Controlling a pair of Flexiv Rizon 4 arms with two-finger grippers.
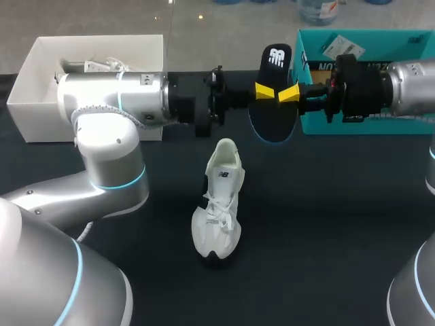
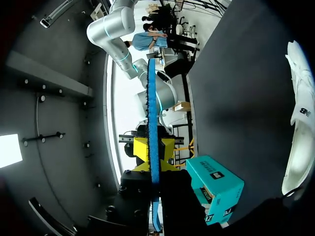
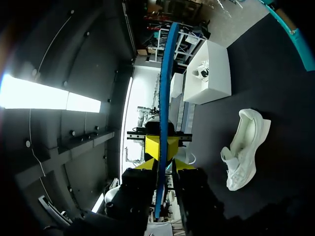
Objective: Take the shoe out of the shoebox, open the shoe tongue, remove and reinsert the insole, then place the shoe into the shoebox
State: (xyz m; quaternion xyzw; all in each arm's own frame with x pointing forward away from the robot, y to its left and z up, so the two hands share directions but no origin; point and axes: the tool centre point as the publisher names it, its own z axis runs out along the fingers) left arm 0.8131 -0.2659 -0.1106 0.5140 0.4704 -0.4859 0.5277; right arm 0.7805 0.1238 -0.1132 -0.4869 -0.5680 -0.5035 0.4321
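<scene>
While both arms meet over its far side, the dark table point(image 1: 326, 231) fills most of the head view. The left arm point(image 1: 109, 102) comes in from the left of the frame and the right arm point(image 1: 408, 85) from the right, both stretched level towards the upper middle.

A white box point(image 1: 20, 112) sits in the upper left with something white inside it. A teal box point(image 1: 326, 122) sits open in the upper right.

At the centre of the frame the shoe point(image 1: 219, 204) stands on its sole on the table, well apart from both boxes. It is a white laced trainer with a small dark logo on its tongue and a dark patch at the toe. The toe points to the lower edge of the frame and the open heel end to the top.

Above the shoe, between the boxes, the insole point(image 1: 274, 95) is held off the table. It is a black oval with a white logo at its upper end and a blue edge.

The left gripper point(image 1: 264, 90) has it from the left and the right gripper point(image 1: 289, 94) from the right. In each wrist view the insole shows edge-on as a thin blue strip point(image 2: 151, 98) point(image 3: 165, 73). That view's yellow tips are pinched tight on the strip from both sides, with hardly a gap between them.
</scene>
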